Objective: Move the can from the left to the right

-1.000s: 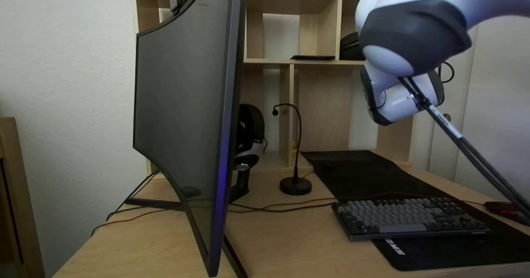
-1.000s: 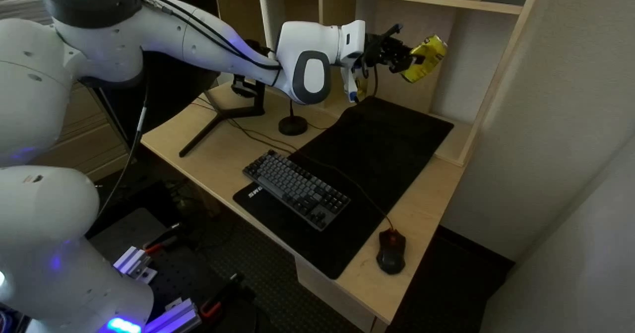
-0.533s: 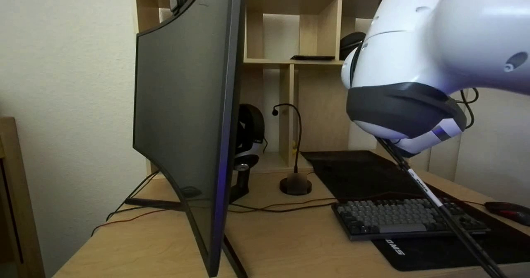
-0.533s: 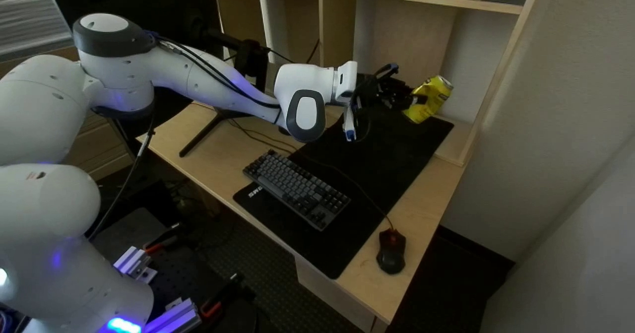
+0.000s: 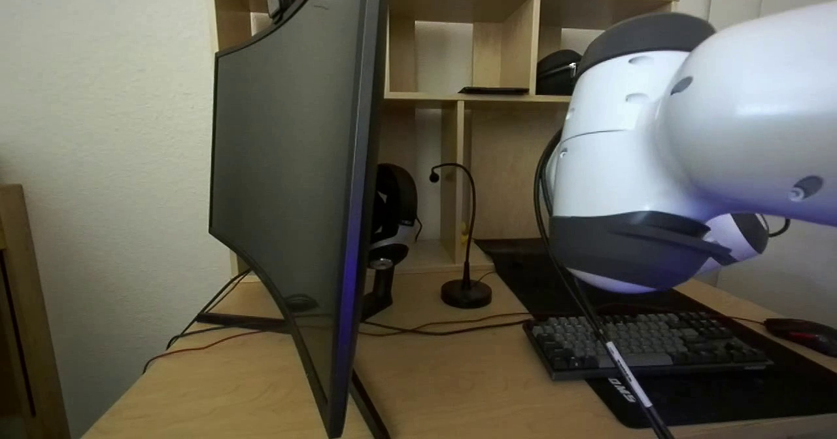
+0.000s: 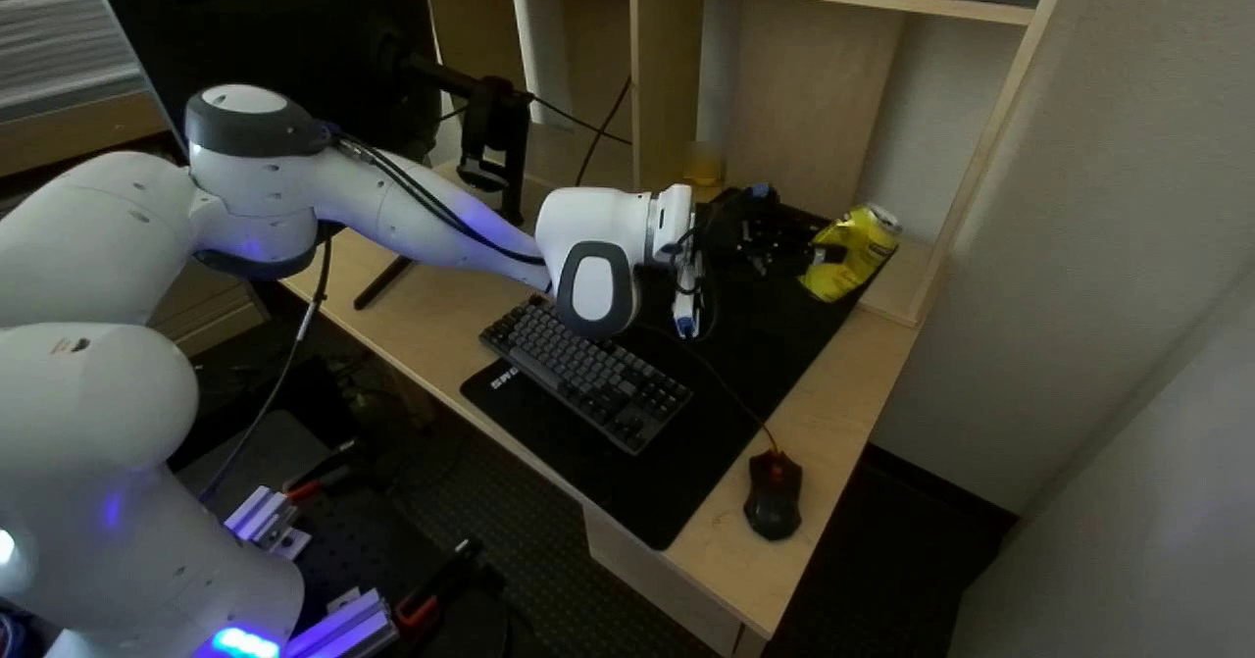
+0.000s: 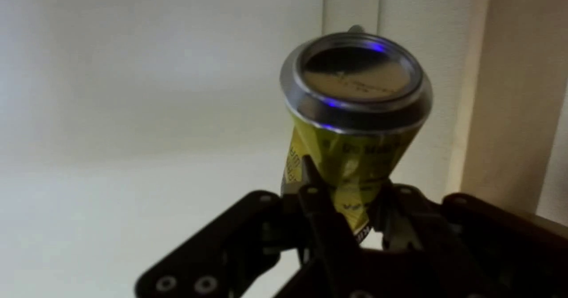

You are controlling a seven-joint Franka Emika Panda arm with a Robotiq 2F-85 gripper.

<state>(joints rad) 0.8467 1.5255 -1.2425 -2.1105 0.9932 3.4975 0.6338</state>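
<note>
The yellow-green can [image 6: 851, 254] is held tilted, its silvery top leaning up and to the right in an exterior view. It is over the right edge of the black desk mat [image 6: 740, 364]; I cannot tell how high. My gripper [image 6: 822, 252] is shut on its side. In the wrist view the can [image 7: 355, 156] stands between the fingers of the gripper [image 7: 346, 187], its sides dented and its silver top facing the camera. In an exterior view the arm [image 5: 628, 164] hides both the gripper and the can.
A keyboard [image 6: 588, 372] lies on the mat's front part. A mouse [image 6: 773, 496] lies to its right. The shelf unit's side panel [image 6: 990, 158] rises beside the can. A microphone stand [image 5: 466, 293] and a large monitor [image 5: 294, 164] stand on the desk.
The arm has come down, carrying the can lower and slightly right, from in front of the shelf back down toward the desk. The grip on the can looks unchanged.
</note>
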